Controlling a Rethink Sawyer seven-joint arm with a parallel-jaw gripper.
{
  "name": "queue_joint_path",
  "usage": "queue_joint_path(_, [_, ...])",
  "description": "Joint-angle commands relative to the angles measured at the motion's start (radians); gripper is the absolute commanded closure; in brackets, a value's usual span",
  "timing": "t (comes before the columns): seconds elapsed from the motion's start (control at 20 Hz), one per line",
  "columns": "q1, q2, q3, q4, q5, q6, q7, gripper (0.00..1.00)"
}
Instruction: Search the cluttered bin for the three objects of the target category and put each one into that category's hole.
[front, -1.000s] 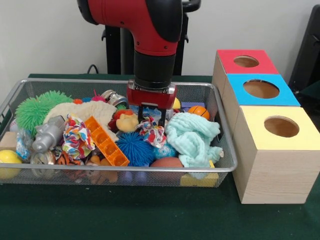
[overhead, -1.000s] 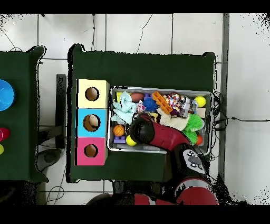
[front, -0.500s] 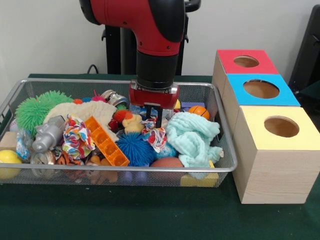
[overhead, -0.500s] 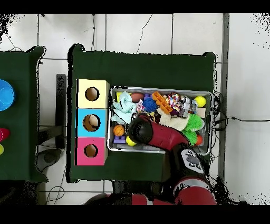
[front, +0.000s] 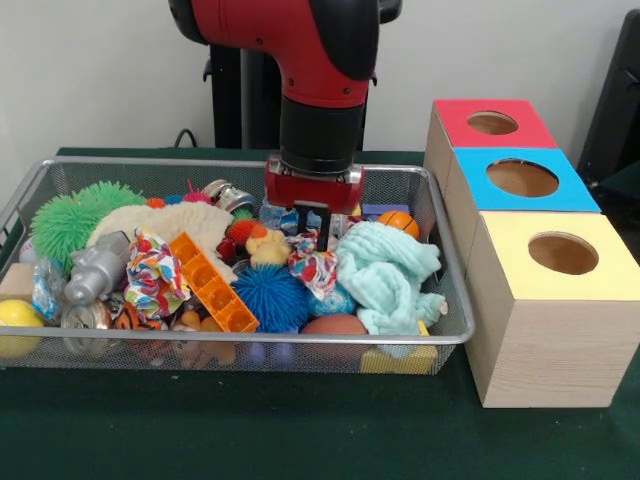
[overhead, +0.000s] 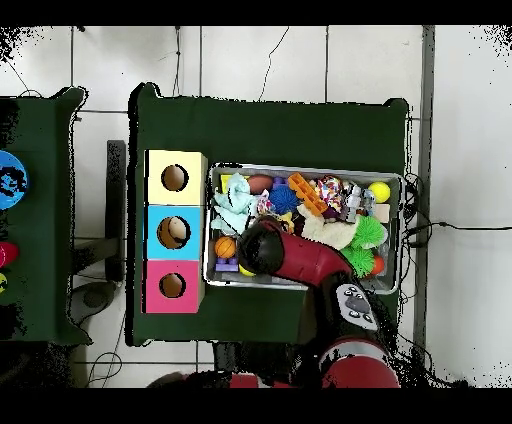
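Note:
My gripper (front: 312, 232) hangs from the red arm over the middle of the wire bin (front: 452, 300). Its jaws are closed on the top of a small patterned cloth (front: 314, 268), which hangs between a yellow duck (front: 265, 247) and a mint cloth (front: 388, 275). A second patterned cloth (front: 155, 272) lies at the bin's left. Three hole boxes stand right of the bin: red (front: 493, 123), blue (front: 522, 178), yellow (front: 562, 253). From overhead the arm (overhead: 290, 255) covers the gripper.
The bin also holds a green spiky ball (front: 70, 220), a blue spiky ball (front: 270, 297), an orange block (front: 212, 283), a small basketball (front: 397, 222), a silver figure (front: 95, 268) and a yellow ball (front: 18, 320). The boxes stand taller than the bin's rim.
The gripper has kept its height and shifted toward the boxes. The small patterned cloth moved with it, away from the duck.

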Motion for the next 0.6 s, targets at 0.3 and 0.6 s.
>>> queue_joint_path(0.3, [0.221,-0.259,-0.133,0.139,0.073,0.272,0.264,1.00])
queue_joint_path(0.6, [0.316,-0.307,-0.201,0.117,0.103,0.361,0.298,1.00])
